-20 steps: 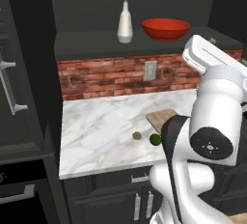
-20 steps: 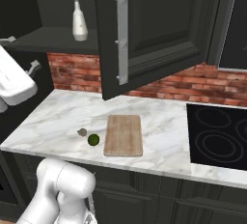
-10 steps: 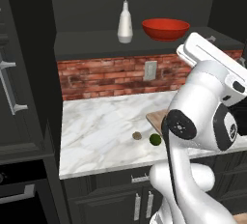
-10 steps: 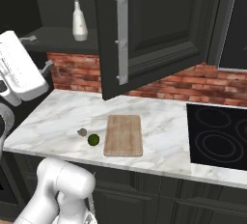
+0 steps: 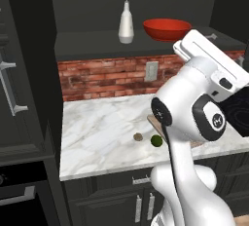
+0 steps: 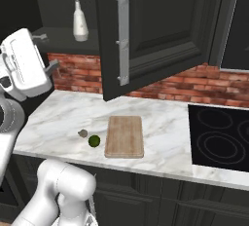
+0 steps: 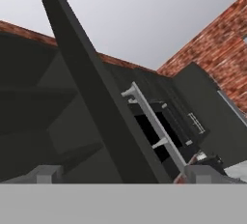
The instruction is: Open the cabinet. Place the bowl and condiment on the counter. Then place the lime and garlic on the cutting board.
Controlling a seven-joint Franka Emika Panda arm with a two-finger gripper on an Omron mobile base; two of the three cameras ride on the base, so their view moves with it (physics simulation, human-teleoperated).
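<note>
The cabinet stands open, its right door swung out with the silver handle toward me. On its shelf sit the white condiment bottle and the red bowl; the door hides the bowl in the right base view. On the marble counter the garlic and lime lie just left of the cutting board. My gripper is open and holds nothing, raised at shelf height to the right of the bowl. In the hand view its tips stand wide apart, facing the door edge.
A black stovetop lies to the right of the board. A brick backsplash with an outlet runs behind the counter. A tall dark side cabinet stands at the left. My own arm hides most of the board in the left base view.
The arm has swung round and my hand has shifted right and slightly up in the right base view. The jaws stayed open. Nothing on the shelf or counter moved.
</note>
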